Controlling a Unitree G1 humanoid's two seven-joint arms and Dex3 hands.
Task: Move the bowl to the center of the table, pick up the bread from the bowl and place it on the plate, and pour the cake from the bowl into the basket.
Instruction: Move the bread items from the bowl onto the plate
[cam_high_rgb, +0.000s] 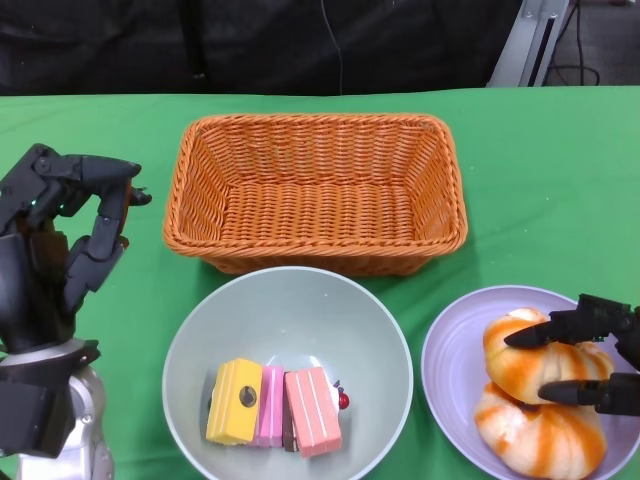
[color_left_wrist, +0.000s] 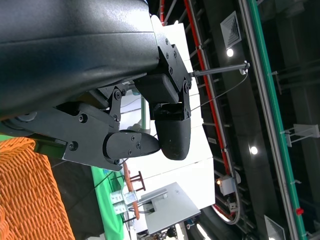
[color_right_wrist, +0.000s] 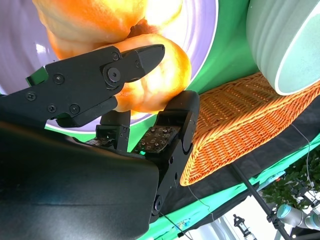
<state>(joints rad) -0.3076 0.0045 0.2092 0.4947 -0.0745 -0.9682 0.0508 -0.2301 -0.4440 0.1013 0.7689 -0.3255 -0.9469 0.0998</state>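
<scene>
Head view: the pale green bowl (cam_high_rgb: 288, 370) is sitting near the table's front edge at its middle, just in front of the orange wicker basket (cam_high_rgb: 315, 190), its far rim almost touching the basket's near wall. In the bowl the cake (cam_high_rgb: 272, 405) is lying as three slabs side by side, yellow, pink and salmon, their long axes running roughly from front to back, the salmon one tilting slightly outward. The basket's long axis is running left to right across the green table (cam_high_rgb: 550, 170). To the right of the bowl the purple plate (cam_high_rgb: 450, 350) is carrying the bread (cam_high_rgb: 540, 400), two orange-streaked buns, one nearer and one farther, touching each other. The right hand (cam_high_rgb: 585, 365) is reaching in from the right edge, its fingers lying apart over the buns; whether they are pressing the bread cannot be told here. The left hand (cam_high_rgb: 70, 235) is hovering raised at the left, beside the basket's left end, fingers curled loosely around nothing.

Right wrist view: the right hand (color_right_wrist: 145, 85) is straddling a bun, one finger (color_right_wrist: 100, 80) over its top and another (color_right_wrist: 175, 125) at its side, but it is not gripping the bread (color_right_wrist: 165, 70), which is lying on the plate (color_right_wrist: 200, 25). The basket (color_right_wrist: 240, 120) and bowl (color_right_wrist: 280, 45) are lying just beyond.

Left wrist view: the left hand (color_left_wrist: 155, 135) is holding nothing, fingertips nearly meeting, with a corner of the basket (color_left_wrist: 25, 195) beside it.
</scene>
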